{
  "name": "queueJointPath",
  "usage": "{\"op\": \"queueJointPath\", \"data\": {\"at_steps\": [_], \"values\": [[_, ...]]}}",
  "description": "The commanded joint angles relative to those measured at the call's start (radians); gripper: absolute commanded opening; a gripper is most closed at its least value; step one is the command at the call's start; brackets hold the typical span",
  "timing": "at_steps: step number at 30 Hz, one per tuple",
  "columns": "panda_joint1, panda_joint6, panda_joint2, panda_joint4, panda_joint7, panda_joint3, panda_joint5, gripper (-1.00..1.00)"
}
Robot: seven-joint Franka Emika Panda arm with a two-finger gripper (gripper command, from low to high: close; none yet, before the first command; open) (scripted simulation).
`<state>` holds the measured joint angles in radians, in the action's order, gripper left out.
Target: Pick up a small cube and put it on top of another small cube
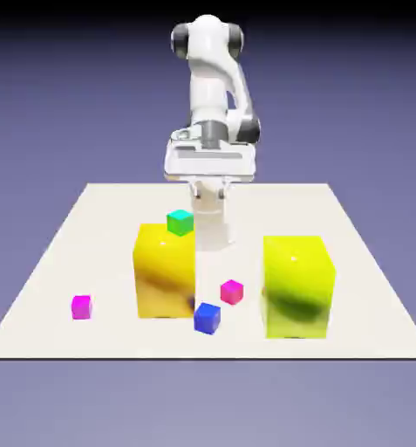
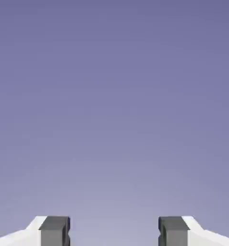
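The magenta cube [image 1: 81, 306] lies alone on the surface [image 1: 89, 227] at the exterior view's left, well apart from the blue cube [image 1: 208, 318] near the left yellow block [image 1: 165, 271], while the gripper [image 2: 114, 230] has its jaws open and empty.

No legible text or markings.

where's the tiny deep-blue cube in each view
Exterior view: the tiny deep-blue cube sits on the white table near its front edge, between the two large yellow blocks, just below the hot-pink small cube.
Hand view: not in it; only the blue-violet backdrop above the open tool.
Shared landmark: the blue-violet backdrop.
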<state>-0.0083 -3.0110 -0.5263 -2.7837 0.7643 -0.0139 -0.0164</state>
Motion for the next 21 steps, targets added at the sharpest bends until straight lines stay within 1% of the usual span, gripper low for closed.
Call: {"op": "queueJointPath", "data": {"at_steps": [1,21], "values": [[-0.017,0.022,0.036,0.022,0.019,-0.012,-0.014,0.00],[-0.353,0.453,0.761,0.458,0.405,-0.242,-0.285,0.00]]}}
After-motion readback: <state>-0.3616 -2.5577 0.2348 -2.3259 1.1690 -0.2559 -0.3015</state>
